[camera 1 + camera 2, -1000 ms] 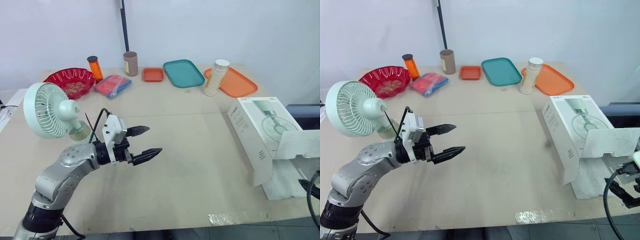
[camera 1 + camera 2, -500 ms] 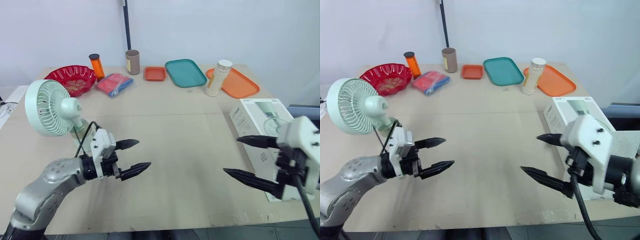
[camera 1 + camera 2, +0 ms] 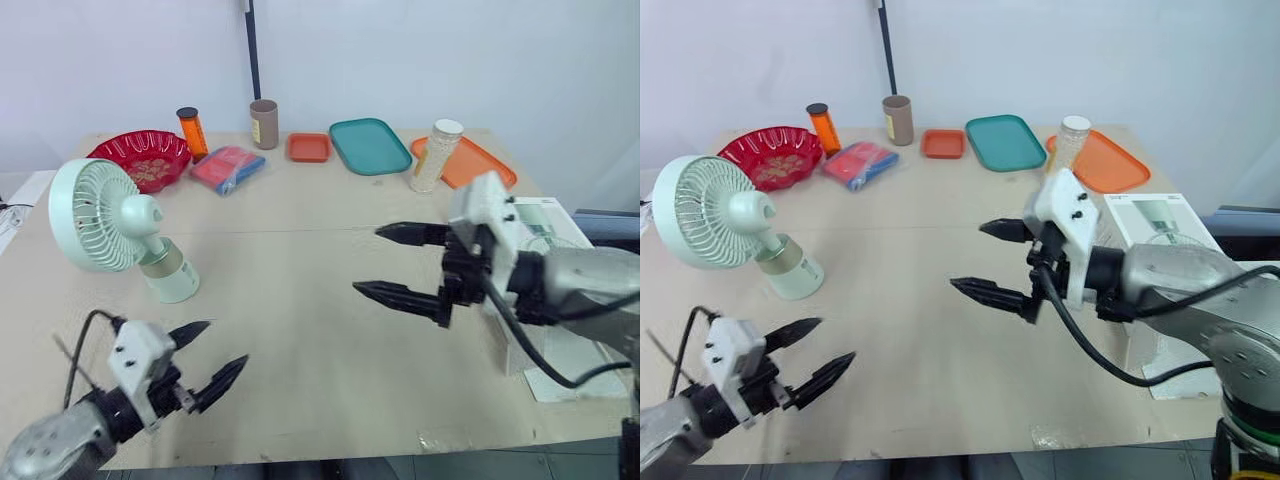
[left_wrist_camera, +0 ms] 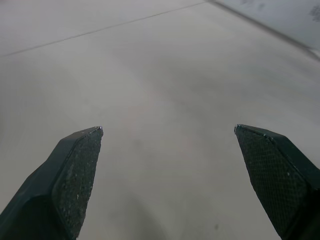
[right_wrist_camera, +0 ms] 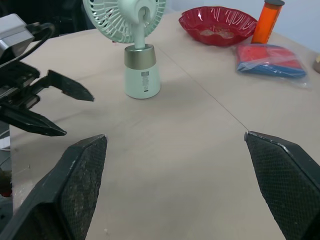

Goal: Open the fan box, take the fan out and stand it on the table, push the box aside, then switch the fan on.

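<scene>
Left gripper (image 3: pixel 225 343) retreats, empty and wide open; right gripper (image 3: pixel 367 260), likewise open and empty, advances toward the fan (image 3: pixel 130 225) ahead: switch-on remains.

The left gripper (image 3: pixel 224 343) has pulled back from beside the fan (image 3: pixel 108 216) and now sits low at the near edge of the table (image 3: pixel 300 210). The right gripper (image 3: pixel 366 260) has swung in from the box (image 3: pixel 545 214) to the table's middle, fingers wide apart and pointing toward the fan. Its arm now covers part of the box.
</scene>
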Robot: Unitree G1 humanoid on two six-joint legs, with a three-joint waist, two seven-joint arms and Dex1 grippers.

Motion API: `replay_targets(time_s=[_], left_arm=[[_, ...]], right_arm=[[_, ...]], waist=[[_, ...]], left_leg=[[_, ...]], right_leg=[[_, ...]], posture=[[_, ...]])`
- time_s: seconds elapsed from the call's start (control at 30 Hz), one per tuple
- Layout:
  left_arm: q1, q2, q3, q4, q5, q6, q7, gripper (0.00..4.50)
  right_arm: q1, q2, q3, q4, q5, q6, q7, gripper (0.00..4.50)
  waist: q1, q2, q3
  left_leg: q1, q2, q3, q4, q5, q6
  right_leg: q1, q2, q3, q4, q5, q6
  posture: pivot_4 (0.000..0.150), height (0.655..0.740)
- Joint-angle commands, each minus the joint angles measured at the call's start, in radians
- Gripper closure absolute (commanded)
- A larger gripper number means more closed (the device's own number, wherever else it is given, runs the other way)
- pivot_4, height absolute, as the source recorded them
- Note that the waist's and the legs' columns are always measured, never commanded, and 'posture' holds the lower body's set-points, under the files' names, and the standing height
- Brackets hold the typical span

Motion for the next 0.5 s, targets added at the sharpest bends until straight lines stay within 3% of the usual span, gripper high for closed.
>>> replay_targets(time_s=[0.03, 0.3, 0.5], left_arm=[[0.047, -0.015, 0.066, -0.021, 0.016, -0.048, -0.004, 0.0], [0.149, -0.092, 0.209, -0.023, -0.048, -0.027, 0.049, 0.0], [0.102, -0.119, 0.316, 0.002, -0.11, -0.017, 0.152, 0.0]], right_arm=[[-0.046, 0.011, 0.022, 0.011, -0.039, -0.051, 0.034, 0.03], [-0.161, 0.114, 0.055, 0.067, 0.01, -0.054, 0.036, 0.03], [-0.208, 0.069, 0.125, 0.05, -0.061, -0.047, 0.106, 0.03]], waist=[[0.002, 0.0, 0.0], [-0.002, 0.0, 0.0], [-0.001, 0.0, 0.0]], left_leg=[[0.0, 0.0, 0.0, 0.0, 0.0, 0.0], [0.0, 0.001, 0.001, 0.0, -0.001, 0.002], [-0.001, 0.001, -0.001, 0.001, -0.001, 0.002]], right_leg=[[0.0, 0.0, 0.0, 0.0, 0.0, 0.0], [0.0, 0.0, 0.0, 0.0, 0.0, 0.0], [0.0, -0.001, -0.002, 0.0, 0.0, 0.0]], posture=[[0.15, 0.7382], [0.15, 0.7382], [0.15, 0.7382]])
